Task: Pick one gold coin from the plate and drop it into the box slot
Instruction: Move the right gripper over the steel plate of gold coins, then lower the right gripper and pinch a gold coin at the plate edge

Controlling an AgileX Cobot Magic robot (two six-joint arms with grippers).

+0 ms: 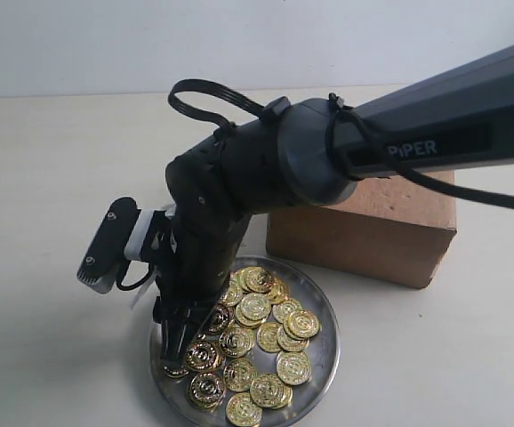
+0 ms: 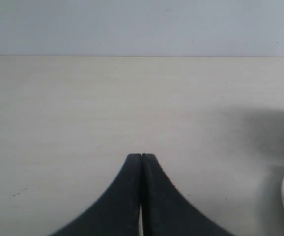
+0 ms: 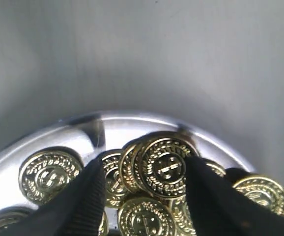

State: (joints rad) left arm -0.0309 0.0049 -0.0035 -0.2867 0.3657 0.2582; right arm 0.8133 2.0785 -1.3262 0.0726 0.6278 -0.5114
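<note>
Jaws of right gripper (image 3: 144, 167) part-spread astride a tilted gold coin (image 3: 166, 166), low in the plate (image 3: 78, 130); pinched or not, cannot tell; coin edges face the pads; left gripper (image 2: 141, 158) closed, empty, off over table (image 2: 58, 108); box (image 1: 364, 236) just behind plate; slot unseen.

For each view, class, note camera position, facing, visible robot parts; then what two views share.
Exterior: above, facing round silver metal plate, brown cardboard box; right arm shows.
Left wrist: on left arm, facing pale table; shut left gripper shows.
Right wrist: over plate; open right gripper flanks gold coin.
Shared: plate, exterior and right wrist.
</note>
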